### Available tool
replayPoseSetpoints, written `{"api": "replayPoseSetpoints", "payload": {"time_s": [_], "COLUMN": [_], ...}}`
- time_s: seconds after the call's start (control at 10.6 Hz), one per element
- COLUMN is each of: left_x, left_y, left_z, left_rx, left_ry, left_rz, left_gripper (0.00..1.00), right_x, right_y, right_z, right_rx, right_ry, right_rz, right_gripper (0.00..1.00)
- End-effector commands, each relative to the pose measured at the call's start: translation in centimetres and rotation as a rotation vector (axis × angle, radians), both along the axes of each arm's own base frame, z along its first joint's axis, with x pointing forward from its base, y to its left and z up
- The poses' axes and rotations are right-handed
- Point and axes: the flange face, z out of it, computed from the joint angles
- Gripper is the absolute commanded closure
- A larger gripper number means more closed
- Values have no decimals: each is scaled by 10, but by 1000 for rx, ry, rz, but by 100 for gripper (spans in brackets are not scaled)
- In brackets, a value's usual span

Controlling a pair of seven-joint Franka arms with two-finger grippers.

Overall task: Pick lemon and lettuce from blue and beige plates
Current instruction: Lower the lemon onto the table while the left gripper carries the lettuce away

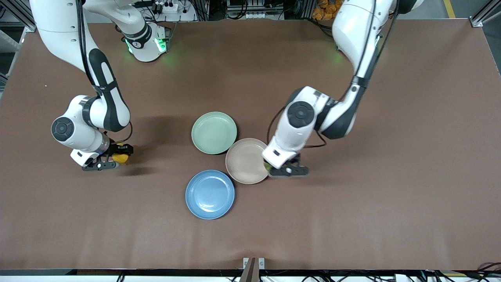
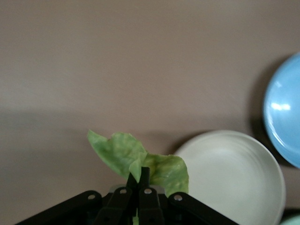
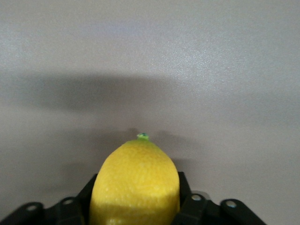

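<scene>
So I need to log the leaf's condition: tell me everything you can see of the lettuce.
The lettuce is a single crinkled leaf, light to mid green, thin and soft-looking, with folds and an uneven edge. The left gripper is shut on it, pinching one folded part between its fingertips, so the leaf fans out past them. It is off the plates, over bare brown table just beside the beige plate, at the side toward the left arm's end. In the front view only a sliver of green shows under the gripper.
</scene>
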Motion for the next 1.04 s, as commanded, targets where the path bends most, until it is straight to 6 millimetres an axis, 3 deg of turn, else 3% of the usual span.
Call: {"api": "replayPoseSetpoints", "payload": {"time_s": [0.0,0.28,0.47,0.95], "left_x": [15,43,50,69], "left_y": [40,117,161,275], "left_z": [16,6,-8,-41], "left_rx": [22,71,101,119], "left_ry": [-5,46,107,176], "left_rz": [47,-10,-60,-145], "left_gripper": [100,100,100,100], "right_x": [4,20,29,56], "right_y": [0,2,-7,-15], "right_z": [10,33,50,120], "right_rx": [10,43,64,114], "right_ry": [-16,54,89,187], "right_rz": [-3,-1,-15,-20], "right_gripper": [0,0,0,0]}}
